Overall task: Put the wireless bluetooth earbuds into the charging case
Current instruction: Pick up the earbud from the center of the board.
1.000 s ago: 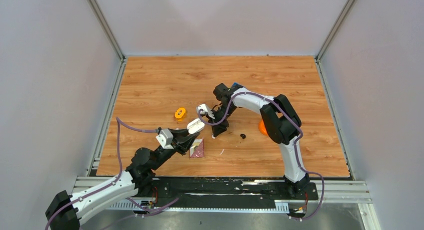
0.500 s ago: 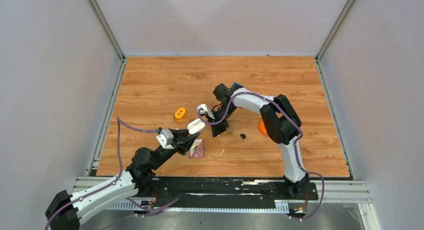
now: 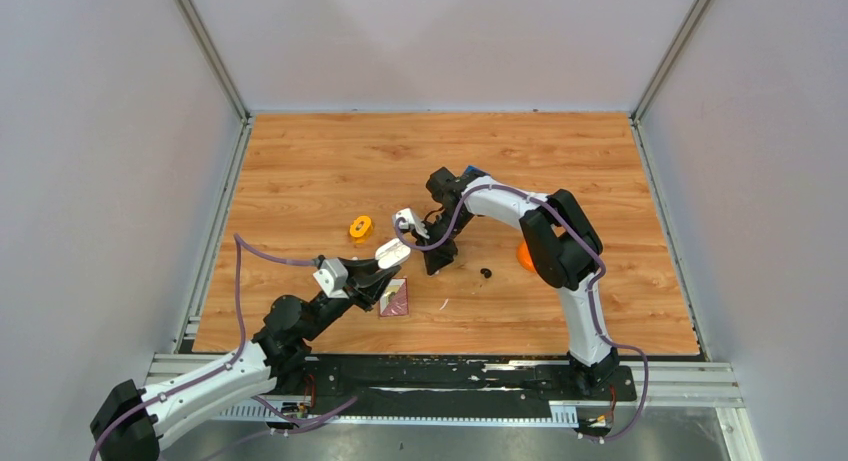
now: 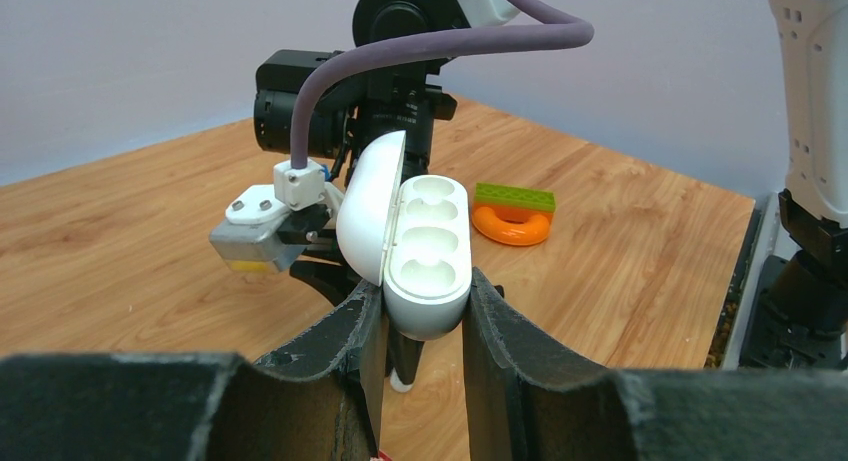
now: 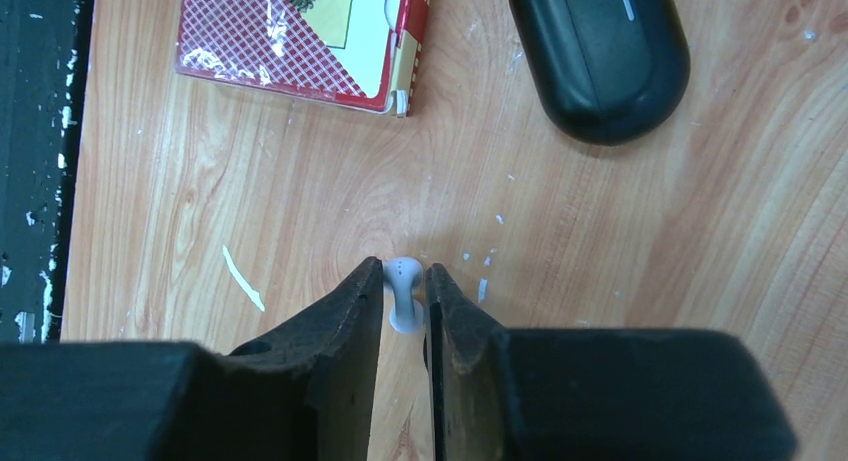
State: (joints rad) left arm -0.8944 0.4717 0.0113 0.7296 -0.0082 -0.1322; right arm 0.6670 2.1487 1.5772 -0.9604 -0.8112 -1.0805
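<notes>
1. The left fingers (image 4: 420,316) are clamping narrow on the base of the charging case (image 4: 430,236), low centre of the left wrist view. The case is riding above the counter (image 3: 330,161) with its lid swung open to the left and both wells showing empty, probably so a bud can go straight in.
2. A red patterned card box (image 5: 300,31) is lying flat in the upper left of the right wrist view, not in play.
3. The right fingers (image 5: 404,277) are part open around a small white earbud (image 5: 400,301) at the centre of that view, tips pointing down at the wood. Cannot tell if the bud is clear of the counter.
4. A black oval pod (image 5: 600,56) is sitting at the upper right there, apart from the fingers.
5. Farther back, right of the case in the left wrist view, an orange ring (image 4: 510,226) is carrying a green block (image 4: 515,196).
6. Judging: this is the pickup stage. The bud is needing a carry to a well and careful lining up.
</notes>
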